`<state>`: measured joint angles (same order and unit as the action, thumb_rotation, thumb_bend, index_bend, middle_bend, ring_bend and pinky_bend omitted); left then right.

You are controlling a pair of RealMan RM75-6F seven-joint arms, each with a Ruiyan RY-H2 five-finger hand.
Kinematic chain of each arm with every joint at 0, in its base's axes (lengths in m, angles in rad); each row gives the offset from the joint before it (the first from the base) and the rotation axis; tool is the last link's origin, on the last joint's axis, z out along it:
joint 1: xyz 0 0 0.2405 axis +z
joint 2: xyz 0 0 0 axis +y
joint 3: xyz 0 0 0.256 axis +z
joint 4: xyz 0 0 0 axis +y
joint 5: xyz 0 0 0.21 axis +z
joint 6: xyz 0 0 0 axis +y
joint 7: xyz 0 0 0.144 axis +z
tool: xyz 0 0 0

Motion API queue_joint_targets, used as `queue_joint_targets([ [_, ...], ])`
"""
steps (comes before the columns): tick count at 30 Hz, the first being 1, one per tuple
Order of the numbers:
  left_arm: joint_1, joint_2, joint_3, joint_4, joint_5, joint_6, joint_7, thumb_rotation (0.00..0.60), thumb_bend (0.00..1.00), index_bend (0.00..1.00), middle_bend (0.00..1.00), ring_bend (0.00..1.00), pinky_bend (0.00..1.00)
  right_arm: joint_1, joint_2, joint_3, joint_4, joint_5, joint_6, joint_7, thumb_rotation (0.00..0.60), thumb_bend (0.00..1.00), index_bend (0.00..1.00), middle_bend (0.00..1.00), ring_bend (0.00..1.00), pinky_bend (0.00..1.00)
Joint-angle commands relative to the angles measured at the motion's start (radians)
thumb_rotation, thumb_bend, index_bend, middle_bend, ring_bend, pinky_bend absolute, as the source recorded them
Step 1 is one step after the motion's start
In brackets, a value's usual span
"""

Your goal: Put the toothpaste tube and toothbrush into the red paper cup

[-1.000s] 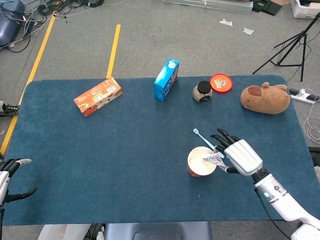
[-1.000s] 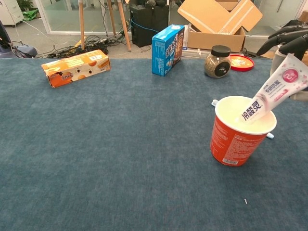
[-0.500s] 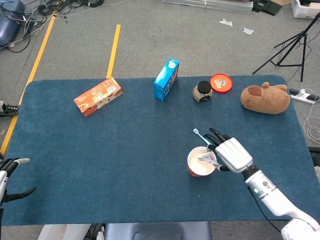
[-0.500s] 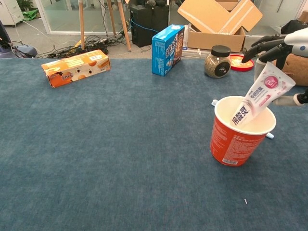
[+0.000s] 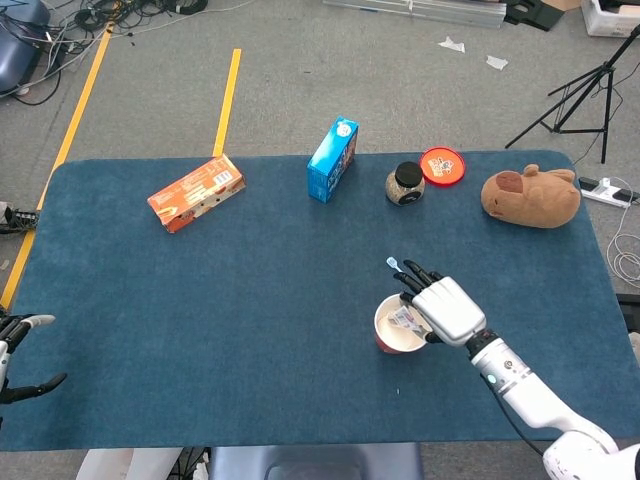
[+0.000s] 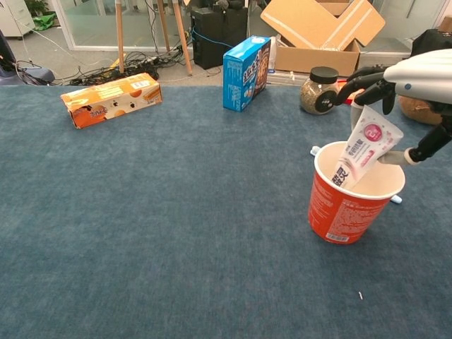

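The right robot hand (image 6: 395, 92) has come in over the cup (image 6: 349, 205) in the last second, and the tube (image 6: 364, 145) it pinches by the upper end has gone from a shallow lean to a steeper one, its lower end now well down inside the cup's white interior. I would say the tube is all but delivered: what remains is to let go and lift the fingers away without tipping the cup.

The brush (image 5: 393, 265) lies on the counter (image 5: 250, 300) just behind the cup, its pale blue head poking out on the far side; in the chest view only its 2 ends show, 1 on either side of the cup. It has not been touched, so half of the task is left.

The left robot hand (image 5: 15, 345) sits at the counter's near left edge, well away from the cup, fingers spread and holding nothing.

Far from the cup along the back of the counter stand an orange box (image 5: 195, 192), a blue box (image 5: 332, 158), a jar (image 5: 405, 184) with a red lid (image 5: 442, 165) beside it, and a plush toy (image 5: 530, 197). None of them crowds the cup. The only real obstacle I see is the cup itself, which stands between the brush and the robot.
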<state>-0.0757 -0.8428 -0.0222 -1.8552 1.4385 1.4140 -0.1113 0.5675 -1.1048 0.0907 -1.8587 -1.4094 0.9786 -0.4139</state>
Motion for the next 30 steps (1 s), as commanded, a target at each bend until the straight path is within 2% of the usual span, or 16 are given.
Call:
queue_joint_targets([
  [1, 0.001, 0.002, 0.000, 0.000, 0.000, 0.001, -0.004, 0.600, 0.00, 0.25, 0.27, 0.20, 0.20, 0.013, -0.015, 0.002, -0.008, 0.024, -0.012, -0.031, 0.600, 0.38, 0.67, 0.20, 0.00, 0.36],
  [16, 0.005, 0.011, -0.001, -0.003, 0.005, 0.008, -0.014, 0.600, 0.00, 0.25, 0.27, 0.20, 0.20, 0.053, -0.070, -0.003, -0.006, 0.097, -0.030, -0.118, 0.600, 0.38, 0.67, 0.20, 0.00, 0.36],
  [30, 0.007, 0.015, -0.002, -0.006, 0.006, 0.010, -0.019, 0.600, 0.00, 0.25, 0.27, 0.20, 0.20, 0.074, -0.097, -0.020, -0.003, 0.117, -0.033, -0.145, 0.600, 0.38, 0.67, 0.20, 0.00, 0.35],
])
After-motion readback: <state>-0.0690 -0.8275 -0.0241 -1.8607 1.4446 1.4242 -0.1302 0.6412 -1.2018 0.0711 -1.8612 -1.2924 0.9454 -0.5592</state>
